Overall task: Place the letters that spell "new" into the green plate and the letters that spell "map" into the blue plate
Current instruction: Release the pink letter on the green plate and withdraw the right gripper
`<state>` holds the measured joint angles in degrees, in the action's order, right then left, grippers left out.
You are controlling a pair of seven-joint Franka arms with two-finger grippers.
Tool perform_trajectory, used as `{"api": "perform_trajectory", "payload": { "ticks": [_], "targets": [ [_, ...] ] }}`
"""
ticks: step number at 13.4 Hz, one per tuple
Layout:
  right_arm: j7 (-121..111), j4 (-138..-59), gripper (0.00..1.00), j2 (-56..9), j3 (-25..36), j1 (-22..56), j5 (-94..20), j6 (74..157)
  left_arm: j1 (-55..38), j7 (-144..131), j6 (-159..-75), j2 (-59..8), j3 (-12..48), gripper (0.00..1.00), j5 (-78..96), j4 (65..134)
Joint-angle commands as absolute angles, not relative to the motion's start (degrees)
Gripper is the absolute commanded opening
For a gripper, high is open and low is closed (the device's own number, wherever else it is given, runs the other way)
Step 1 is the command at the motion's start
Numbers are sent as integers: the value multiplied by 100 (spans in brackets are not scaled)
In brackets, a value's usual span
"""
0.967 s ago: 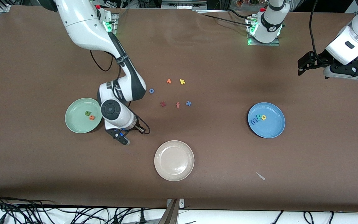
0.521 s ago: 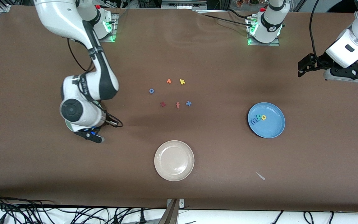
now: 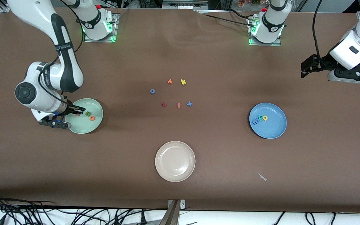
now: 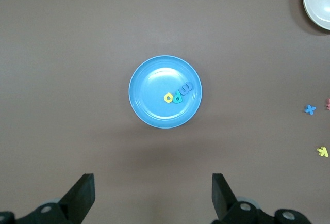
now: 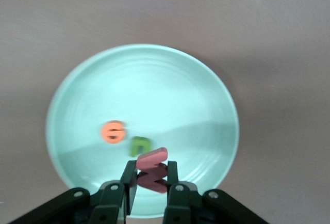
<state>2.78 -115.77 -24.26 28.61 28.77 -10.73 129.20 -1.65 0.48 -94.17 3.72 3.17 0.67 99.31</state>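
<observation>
The salmon-red w (image 5: 152,169) is pinched between the fingers of the right gripper (image 5: 150,182), which hangs over the green plate (image 3: 96,122) near the right arm's end of the table. In that plate lie the green n (image 3: 87,113) and the orange e (image 3: 92,118), just beside each other. Toward the left arm's end sits the blue plate (image 3: 275,131), and in it the blue m (image 3: 255,121), teal p (image 3: 260,118) and yellow a (image 3: 265,117) lie in a touching row. The left gripper (image 4: 153,195) waits high over bare table at that same end, its jaws spread wide and holding nothing. Between the two plates, farther from the front camera, loose letters lie scattered well apart — a blue o (image 3: 152,91), an orange piece (image 3: 169,81), a yellow k (image 3: 183,82), a dark red z (image 3: 164,104), an orange-red f (image 3: 178,105) and a blue x (image 3: 189,104). Nearer the camera stands a beige plate (image 3: 162,167), with a small pale scrap (image 3: 262,177) on the table toward the left arm's end.
</observation>
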Motion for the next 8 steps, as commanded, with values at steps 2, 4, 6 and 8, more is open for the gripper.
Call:
{"api": "perform_trajectory", "payload": {
  "ticks": [2,4,6,8],
  "targets": [
    [237,-11541,100,-2391,2804,2979,-1090,12903,-141,44,-9264,281,299,100,167,9738],
    [525,-10964,100,-2391,2795,2979,-1090,11994,-115,44,-9264,281,290,100,167,9738],
    [798,-10138,100,-2391,2795,3040,-1099,10711,-114,44,-9246,290,316,100,167,9738],
    [1037,-9478,100,-2382,2795,3137,-1099,9769,-97,88,-9132,290,290,100,167,9738]
  ]
}}
